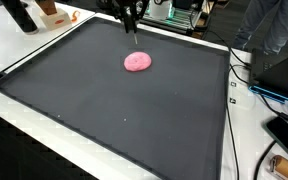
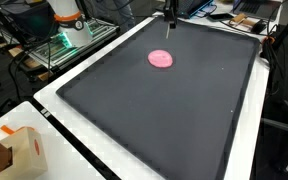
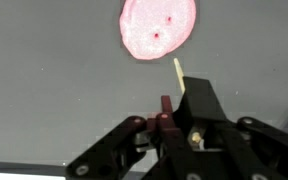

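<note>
A flat, round pink disc (image 1: 137, 62) (image 2: 161, 58) lies on a large dark mat (image 1: 114, 110) (image 2: 174, 110), toward its far side. In the wrist view the pink disc (image 3: 157, 25) shows two small red dots. My gripper (image 1: 131, 14) (image 2: 170, 10) hangs just beyond the disc, above the mat. The gripper (image 3: 174, 108) is shut on a thin pale stick (image 3: 177, 71) with a dark red part (image 3: 166, 108) at the jaws. The stick's tip points at the mat close to the disc's rim, a small gap apart from it.
The mat has a raised rim (image 1: 227, 100) on a white table (image 1: 246, 140). Cables and a black device (image 1: 285, 131) lie beside it. A cardboard box (image 2: 19, 150) stands at a table corner. A person in blue (image 1: 274, 30) stands behind.
</note>
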`<state>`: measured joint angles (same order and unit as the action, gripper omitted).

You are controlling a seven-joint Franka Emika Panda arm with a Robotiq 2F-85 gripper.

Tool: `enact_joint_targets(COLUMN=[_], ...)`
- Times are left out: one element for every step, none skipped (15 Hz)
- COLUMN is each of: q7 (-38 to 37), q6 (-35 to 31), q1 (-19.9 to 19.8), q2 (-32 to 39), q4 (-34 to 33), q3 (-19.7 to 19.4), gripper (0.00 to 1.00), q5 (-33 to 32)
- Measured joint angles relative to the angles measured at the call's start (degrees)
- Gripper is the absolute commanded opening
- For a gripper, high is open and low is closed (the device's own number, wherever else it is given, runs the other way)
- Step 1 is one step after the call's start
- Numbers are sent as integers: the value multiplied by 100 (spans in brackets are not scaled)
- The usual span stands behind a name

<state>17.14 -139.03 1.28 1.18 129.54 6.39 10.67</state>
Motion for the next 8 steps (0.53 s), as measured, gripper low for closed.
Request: enact_joint_targets(q7=[-2,-12,-28,-49,-82,-116,-148,-183], q6=[64,162,263,377,505,641,771,887], q1=[29,57,85,107,127,145,163,182], q2=[-83,-168,-253,-324,-387,-443,-491,-535], q4=[40,71,108,135,153,162,168,172], q3=[0,0,0,0,-1,-1,-1,-1], gripper=[6,6,6,6,6,6,6,6], q5=[0,-1,-11,-32,-56,-79,-105,-131])
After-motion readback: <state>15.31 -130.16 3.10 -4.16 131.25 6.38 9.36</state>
